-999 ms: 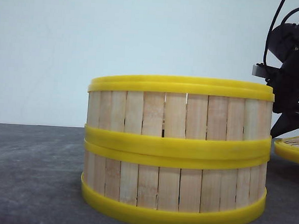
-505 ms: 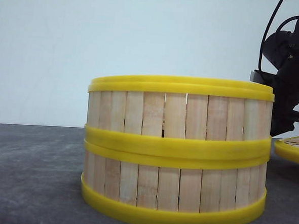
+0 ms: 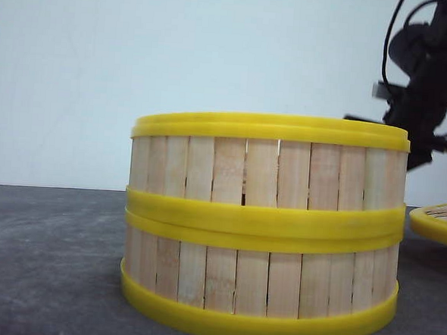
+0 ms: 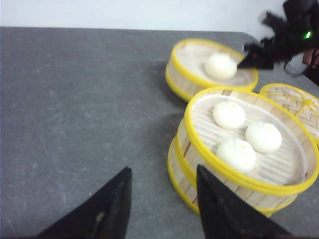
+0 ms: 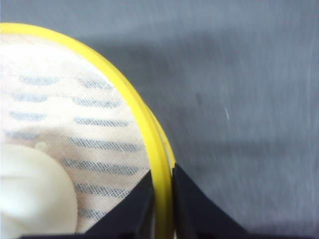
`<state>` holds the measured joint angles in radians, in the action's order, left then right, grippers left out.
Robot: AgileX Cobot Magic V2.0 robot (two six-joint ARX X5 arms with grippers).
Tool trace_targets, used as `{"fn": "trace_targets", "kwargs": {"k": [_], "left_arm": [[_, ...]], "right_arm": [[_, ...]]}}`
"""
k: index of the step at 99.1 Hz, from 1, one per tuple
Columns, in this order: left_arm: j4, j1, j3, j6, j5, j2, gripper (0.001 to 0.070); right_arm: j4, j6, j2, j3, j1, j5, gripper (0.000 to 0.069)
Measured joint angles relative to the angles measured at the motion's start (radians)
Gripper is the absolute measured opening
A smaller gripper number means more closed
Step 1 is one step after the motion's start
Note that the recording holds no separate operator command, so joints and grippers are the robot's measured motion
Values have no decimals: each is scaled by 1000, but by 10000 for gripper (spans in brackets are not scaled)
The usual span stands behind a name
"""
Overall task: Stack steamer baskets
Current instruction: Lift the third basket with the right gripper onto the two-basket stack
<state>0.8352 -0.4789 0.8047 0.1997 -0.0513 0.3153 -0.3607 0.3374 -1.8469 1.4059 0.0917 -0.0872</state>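
The right gripper (image 5: 162, 199) pinches the rim of the third round wood-slat steamer basket w/ yellow rims (image 4: 211, 69), at 11 o'clock from the two-basket stack (image 4: 244, 149); left gripper (image 4: 162, 204) hangs open; next, lift it onto the stack.

Black right arm (image 3: 430, 81) trails black cables and shows a green light.

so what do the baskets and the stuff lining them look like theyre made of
Basket walls look like pale unfinished wood: separate vertical slats with visible grain. Rims look like smooth, glossy yellow plastic. The liner under the buns seems a thin white cloth or paper, with dark slots showing through it.
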Motion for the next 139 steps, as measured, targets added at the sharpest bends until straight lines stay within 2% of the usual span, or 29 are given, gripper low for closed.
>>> {"fn": "trace_targets", "kwargs": {"k": [26,60,69,89,108,139], "left_arm": [[0,0,0,0,0,0,234],[0,0,0,0,0,0,234],[0,0,0,0,0,0,234],[4,0,0,0,0,0,234],[8,0,0,0,-20,0,234],[15,0,0,0,-58,0,234]], "right_arm": [[-93,-29,207,45,1,-61,28],[-402,-199,556,56,117,-139,28],[-444,-220,610,56,160,-172,28],[-529,-263,644,56,249,-171,28],[-504,-280,639,-31,299,-154,27],[-335,-257,634,-252,308,-126,27]]}}
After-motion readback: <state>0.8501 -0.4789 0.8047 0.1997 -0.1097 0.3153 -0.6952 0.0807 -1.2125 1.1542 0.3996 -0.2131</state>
